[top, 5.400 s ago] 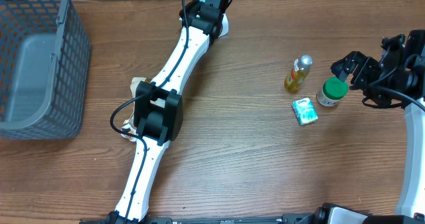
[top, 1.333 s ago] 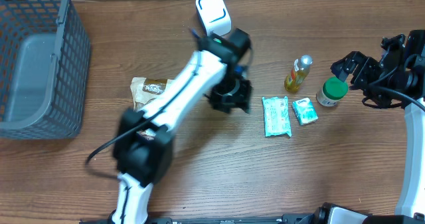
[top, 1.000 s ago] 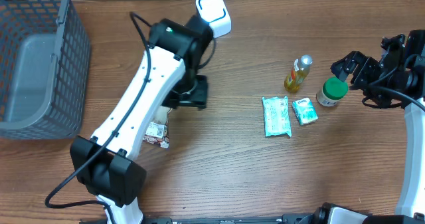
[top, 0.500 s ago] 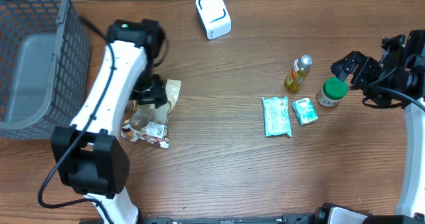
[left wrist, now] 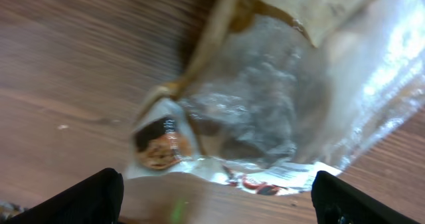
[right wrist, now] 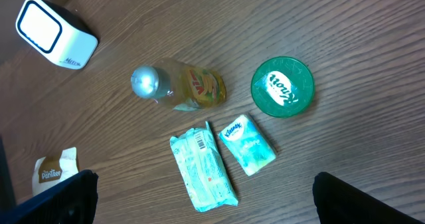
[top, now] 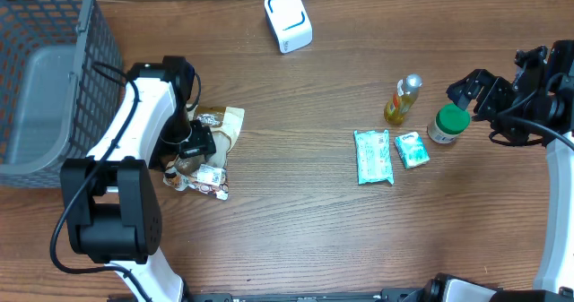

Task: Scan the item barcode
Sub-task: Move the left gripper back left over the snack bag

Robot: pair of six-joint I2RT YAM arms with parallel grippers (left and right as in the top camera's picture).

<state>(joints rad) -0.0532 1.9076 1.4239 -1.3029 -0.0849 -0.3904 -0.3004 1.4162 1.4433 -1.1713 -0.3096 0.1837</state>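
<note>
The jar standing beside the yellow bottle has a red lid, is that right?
No. The lid of the jar is green, not red; the right wrist view shows it from above. The jar does stand beside the yellow bottle.

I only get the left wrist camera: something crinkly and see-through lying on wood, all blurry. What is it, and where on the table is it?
Observer: It's a single packet lying at the table's left, beside a grey wire basket.
Operator: Where's the thing that reads barcodes?
Observer: A small white scanner sits near the table's far edge, apart from the packet.
Operator: And the other arm?
Observer: The right pincer hangs open on the right, near a green-lidded jar, and holds nothing.
</note>
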